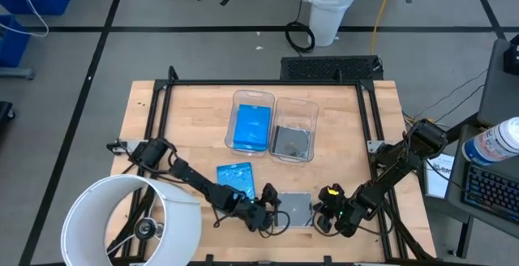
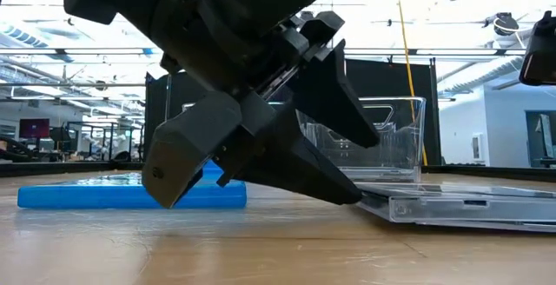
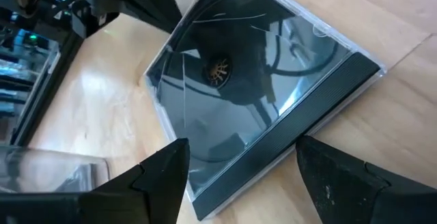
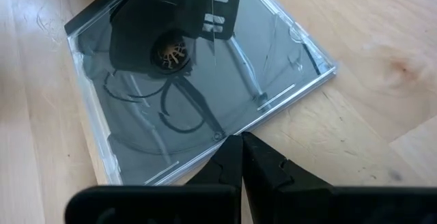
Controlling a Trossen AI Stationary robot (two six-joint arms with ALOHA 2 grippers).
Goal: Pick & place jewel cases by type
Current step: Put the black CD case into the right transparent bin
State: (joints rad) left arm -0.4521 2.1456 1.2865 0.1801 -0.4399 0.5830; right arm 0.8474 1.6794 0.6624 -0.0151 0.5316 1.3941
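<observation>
A dark grey jewel case [image 1: 296, 209] lies flat on the wood near the table's front edge. My left gripper [image 3: 239, 183] is open at its left side, one finger on either side of the case's black spine corner [image 3: 225, 193]. My right gripper [image 4: 242, 145] is shut at the case's right edge. A blue jewel case [image 1: 236, 177] lies flat on the table farther left and shows in the low view as the blue case [image 2: 130, 194]. Two clear bins stand behind them, the left bin [image 1: 251, 100] with blue cases and the right bin [image 1: 296, 108] with dark ones. My left gripper's fingers [image 3: 164, 176] stand close beside the dark case's spine corner; I cannot tell whether they touch it. My right gripper's shut fingertips [image 4: 235, 152] meet the middle of the case's clear right-hand edge [image 4: 229, 134], slanting down from the table's right side. The case lies flat on the wood.
A large white round shade [image 1: 130, 221] overhangs the table's front left corner above my left arm. A black frame rail [image 1: 259, 83] runs round the table top. Bare wood lies between the bins and the cases.
</observation>
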